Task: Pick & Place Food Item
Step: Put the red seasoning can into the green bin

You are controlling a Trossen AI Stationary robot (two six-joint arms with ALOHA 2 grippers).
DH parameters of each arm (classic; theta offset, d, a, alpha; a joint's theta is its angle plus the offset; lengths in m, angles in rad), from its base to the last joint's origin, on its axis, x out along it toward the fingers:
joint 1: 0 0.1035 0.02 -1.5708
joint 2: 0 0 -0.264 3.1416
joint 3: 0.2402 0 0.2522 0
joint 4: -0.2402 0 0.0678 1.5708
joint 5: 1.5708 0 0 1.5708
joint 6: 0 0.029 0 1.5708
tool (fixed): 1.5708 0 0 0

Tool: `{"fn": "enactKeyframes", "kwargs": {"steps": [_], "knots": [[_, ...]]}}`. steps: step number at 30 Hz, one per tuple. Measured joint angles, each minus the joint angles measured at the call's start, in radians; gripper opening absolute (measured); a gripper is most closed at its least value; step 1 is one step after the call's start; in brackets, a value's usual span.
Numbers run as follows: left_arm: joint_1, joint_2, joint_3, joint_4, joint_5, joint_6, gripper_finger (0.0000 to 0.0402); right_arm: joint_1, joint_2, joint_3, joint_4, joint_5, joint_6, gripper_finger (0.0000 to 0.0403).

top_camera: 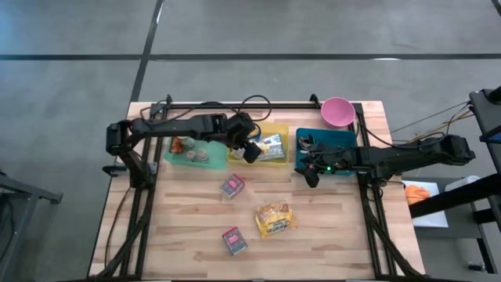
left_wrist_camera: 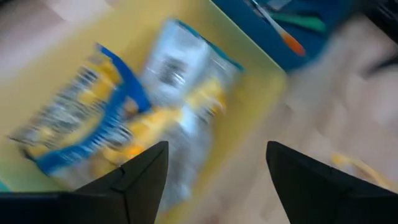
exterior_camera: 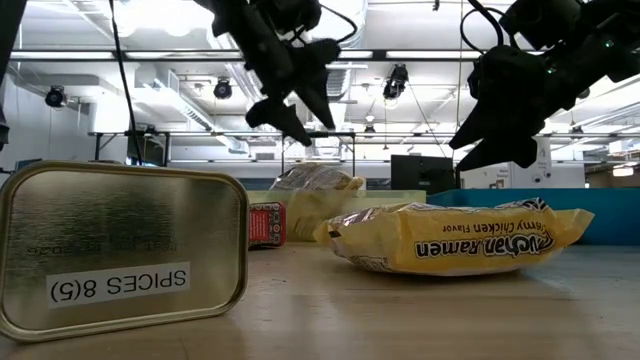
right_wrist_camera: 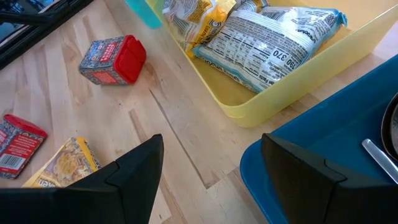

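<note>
Ramen packet (top_camera: 275,219) lies on the worktop (top_camera: 329,235) awaiting pickup; my left hand (top_camera: 252,150), fingers apart and empty, hangs over the yellow tray (top_camera: 280,128) holding 3 packets.

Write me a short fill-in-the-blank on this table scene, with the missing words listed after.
1. The left hand hovers over the ____ bin, which holds snack packets.
2. The pink bowl sits beside the ____ bin.
3. The ramen packet lies on the bare ____, outside every bin.
4. The right hand holds ____.

Missing words: yellow; blue; table; nothing
</note>
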Motion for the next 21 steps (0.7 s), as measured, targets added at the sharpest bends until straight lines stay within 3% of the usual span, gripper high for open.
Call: {"fn": "enactKeyframes", "kwargs": {"steps": [3,7,14,16,19,21], "knots": [[-0.023,0.000,0.024,-0.050,0.108,0.029,0.0280,0.000,0.000,0.000,0.000,0.000,0.000,0.0265],[-0.115,-0.007,0.017,-0.066,0.101,0.111,0.0280,0.000,0.000,0.000,0.000,0.000,0.000,0.0265],[-0.340,-0.039,0.013,-0.065,-0.133,0.165,0.0280,0.000,0.000,0.000,0.000,0.000,0.000,0.0265],[-0.403,-0.042,0.004,-0.046,-0.199,0.075,0.0280,0.000,0.000,0.000,0.000,0.000,0.000,0.0265],[-0.476,-0.042,-0.026,-0.049,-0.312,-0.221,0.0280,0.000,0.000,0.000,0.000,0.000,0.000,0.0265],[-0.510,-0.042,-0.058,-0.028,-0.363,-0.327,0.0280,0.000,0.000,0.000,0.000,0.000,0.000,0.0265]]}}
